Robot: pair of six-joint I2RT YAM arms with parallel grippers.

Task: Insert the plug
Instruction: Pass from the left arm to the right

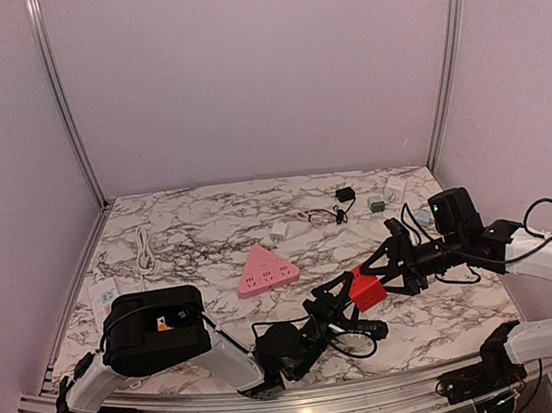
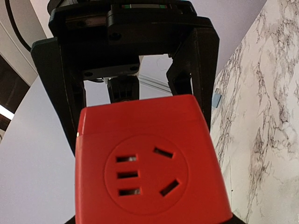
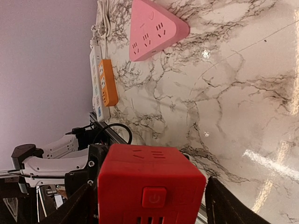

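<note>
A red cube socket [image 1: 368, 291] hangs above the table's front middle, with my left gripper [image 1: 344, 301] shut on it from the left. In the left wrist view the cube's socket face [image 2: 145, 175] fills the lower half. My right gripper [image 1: 382, 272] comes from the right and straddles the cube [image 3: 149, 186], open, with a gap beside its right finger [image 3: 229, 205]. Its black fingers [image 2: 58, 93] also show behind the cube in the left wrist view. A small black plug [image 1: 345, 194] with a cord lies far back on the table, in neither gripper.
A pink triangular power strip [image 1: 265, 269] lies mid-table. A white power strip with an orange adapter [image 3: 105, 79] lies at the left edge, a coiled white cable [image 1: 143, 248] behind it. Small white adapters [image 1: 395, 188] sit at the back right. Black cable [image 1: 358, 339] loops under the grippers.
</note>
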